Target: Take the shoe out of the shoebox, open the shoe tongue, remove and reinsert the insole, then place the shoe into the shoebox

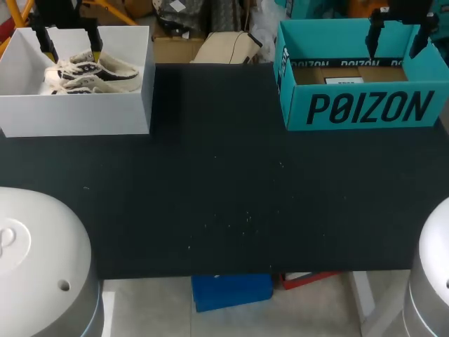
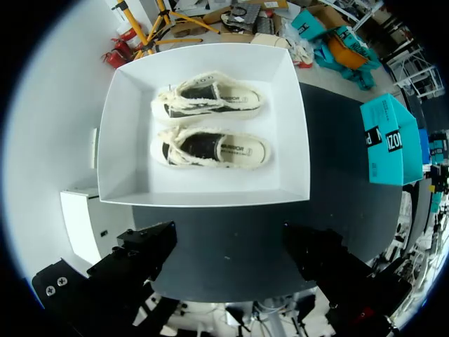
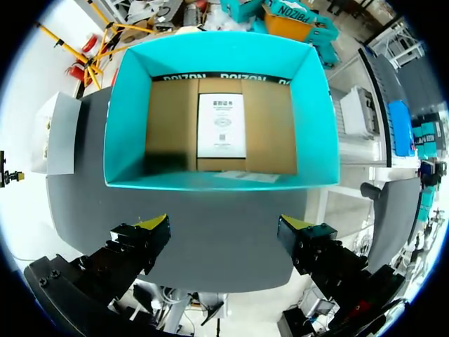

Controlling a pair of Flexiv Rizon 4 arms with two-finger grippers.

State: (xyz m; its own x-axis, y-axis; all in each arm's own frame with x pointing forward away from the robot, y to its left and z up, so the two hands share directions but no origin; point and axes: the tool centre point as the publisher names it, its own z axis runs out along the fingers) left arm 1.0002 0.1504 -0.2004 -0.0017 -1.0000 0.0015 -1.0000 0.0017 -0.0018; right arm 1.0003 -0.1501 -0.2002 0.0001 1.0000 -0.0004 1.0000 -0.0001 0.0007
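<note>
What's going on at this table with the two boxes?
Nothing is being held yet. The left gripper hangs open over the white cardboard box, where a pair of cream canvas shoes with dark sides lies side by side. The right gripper hangs open over the teal cardboard shoebox, which has a white paper sheet on its brown floor.

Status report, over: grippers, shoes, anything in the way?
Left gripper open, empty, over white open-topped box. Right gripper open, empty, over teal cardboard box. Two cream-and-black canvas sneakers in white box, untouched. Nothing blocking.
</note>
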